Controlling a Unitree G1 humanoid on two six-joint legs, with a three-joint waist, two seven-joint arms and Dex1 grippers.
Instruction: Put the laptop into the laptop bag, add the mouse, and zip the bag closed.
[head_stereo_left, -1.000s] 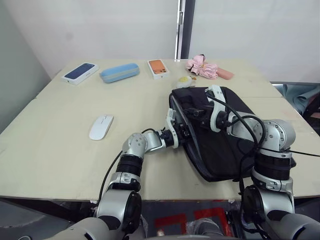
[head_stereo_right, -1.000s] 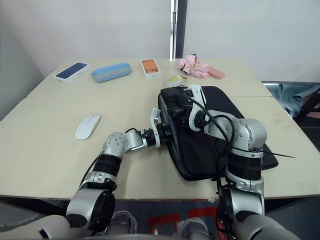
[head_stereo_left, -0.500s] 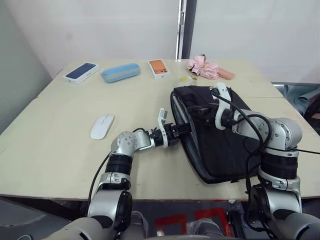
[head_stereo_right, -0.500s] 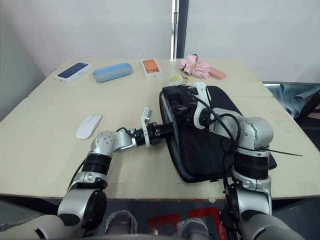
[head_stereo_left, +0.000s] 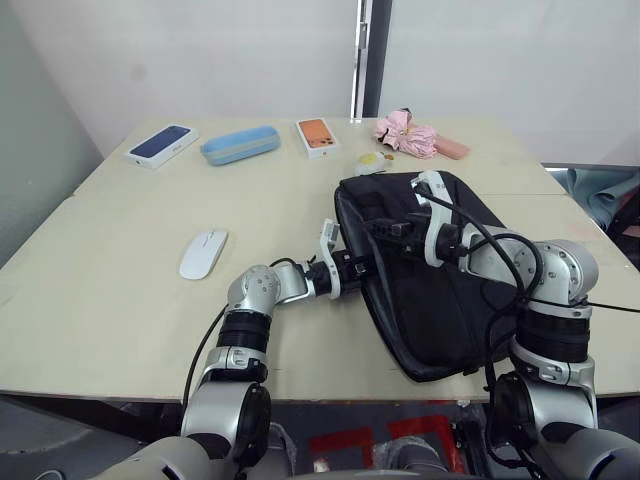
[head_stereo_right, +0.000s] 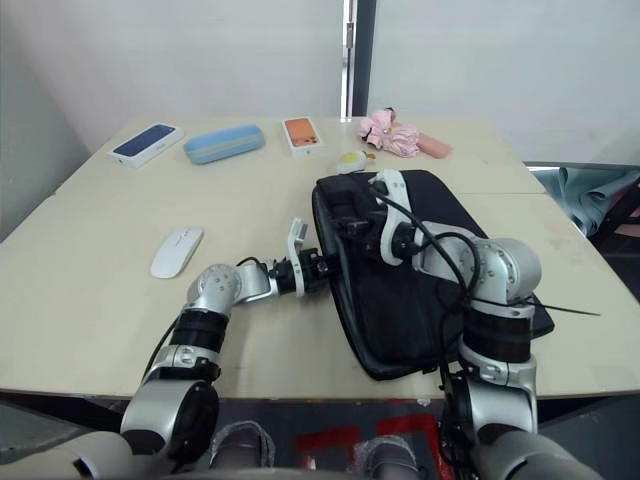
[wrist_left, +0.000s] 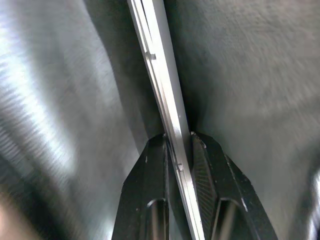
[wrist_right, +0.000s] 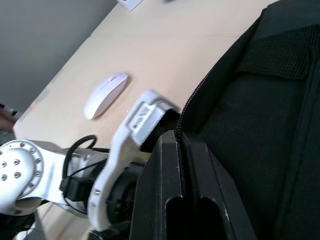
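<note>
The left tool (wrist_left: 177, 150) is now pinching the laptop (wrist_left: 165, 85) edge, pushed deeper into the laptop bag (head_stereo_left: 440, 290) than 0.5 s ago. The right tool (wrist_right: 181, 145) is clamping shut on the bag's zip edge, so insertion is nearly finishing; the mouse (head_stereo_left: 203, 253) is waiting left of the bag.

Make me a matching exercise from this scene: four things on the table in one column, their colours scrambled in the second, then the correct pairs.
Things:
1. mouse
2. laptop bag
3. oval case
4. folded umbrella

Colours:
A. black
B. pink
C. white
D. light blue

Pairs: 1-C, 2-A, 3-D, 4-B
</note>
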